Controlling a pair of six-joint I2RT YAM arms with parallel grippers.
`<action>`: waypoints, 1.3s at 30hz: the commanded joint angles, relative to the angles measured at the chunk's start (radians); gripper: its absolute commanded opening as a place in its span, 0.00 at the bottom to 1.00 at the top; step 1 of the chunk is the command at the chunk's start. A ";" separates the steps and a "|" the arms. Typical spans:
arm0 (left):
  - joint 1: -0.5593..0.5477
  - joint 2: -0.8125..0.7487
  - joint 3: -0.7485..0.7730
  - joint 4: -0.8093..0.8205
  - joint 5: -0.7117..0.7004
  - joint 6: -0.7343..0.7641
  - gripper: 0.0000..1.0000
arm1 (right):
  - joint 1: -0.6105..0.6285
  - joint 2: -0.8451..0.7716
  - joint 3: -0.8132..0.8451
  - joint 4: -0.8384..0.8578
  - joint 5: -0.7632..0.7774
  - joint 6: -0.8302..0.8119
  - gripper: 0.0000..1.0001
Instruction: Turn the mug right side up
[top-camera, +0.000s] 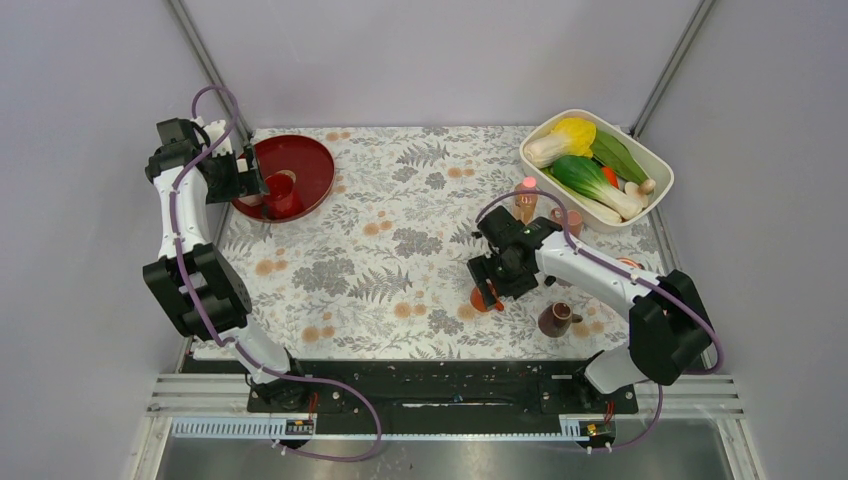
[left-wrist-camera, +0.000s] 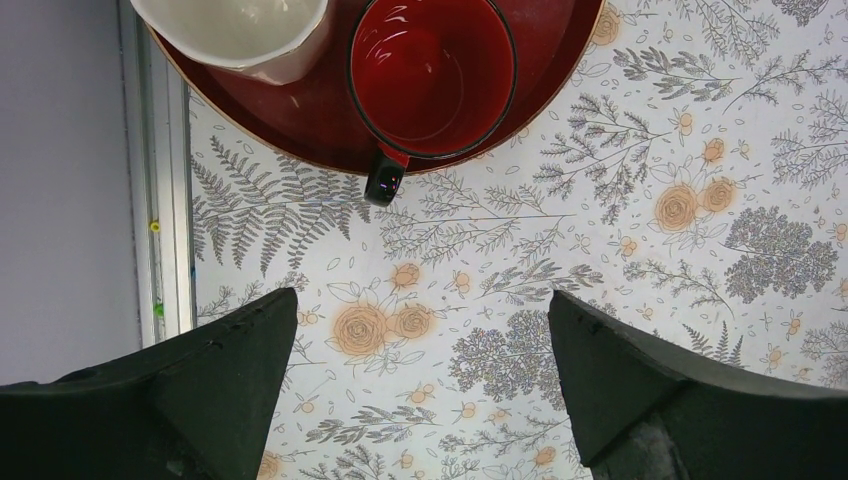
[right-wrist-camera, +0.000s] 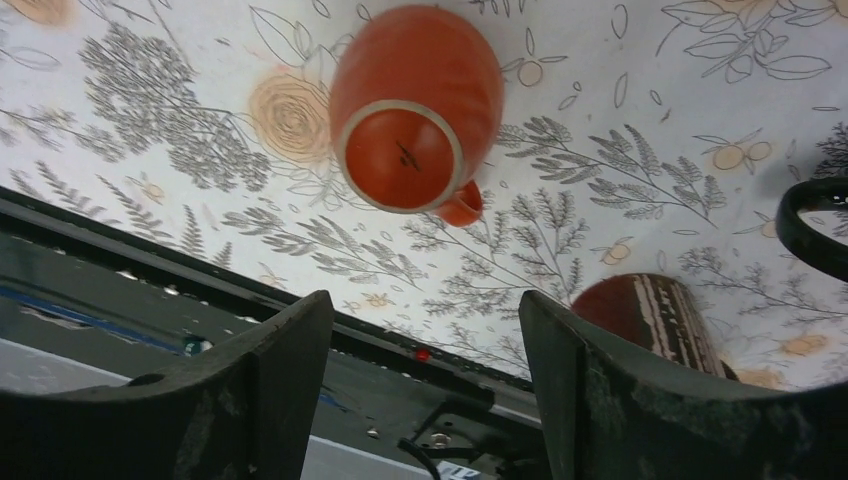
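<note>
A: Left end effector (left-wrist-camera: 422, 305)?
B: Jaws wide apart, empty, hovering over the floral bench (left-wrist-camera: 600, 200). Mug (left-wrist-camera: 235, 30) ahead of the tips and off to one side, standing mouth up in the red tray (left-wrist-camera: 325, 125) next to the red mug (left-wrist-camera: 430, 70). Whitish inside in plain view.
A: Done, then?
B: Looks done for that one. Probably kept in the tray to group it with the red mug.
A: Right end effector (right-wrist-camera: 425, 300)?
B: Jaws apart, nothing between. Orange mug (right-wrist-camera: 415, 110) straight ahead of the tips, bottom up on the bench, handle facing the tips. Likely lined up for a grab across the body.
A: Any writing?
B: None readable. Small dark mark on the orange base, too small to make out. No brands.
</note>
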 joint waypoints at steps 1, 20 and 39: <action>0.000 -0.036 0.040 0.017 0.040 0.018 0.99 | 0.011 -0.019 0.003 -0.033 0.106 -0.145 0.75; 0.000 -0.079 0.057 0.017 0.070 0.013 0.98 | 0.055 0.092 -0.092 0.258 0.145 -0.095 0.50; -0.042 -0.132 0.087 -0.068 0.169 -0.006 0.97 | 0.057 -0.041 -0.033 0.376 -0.038 -0.078 0.00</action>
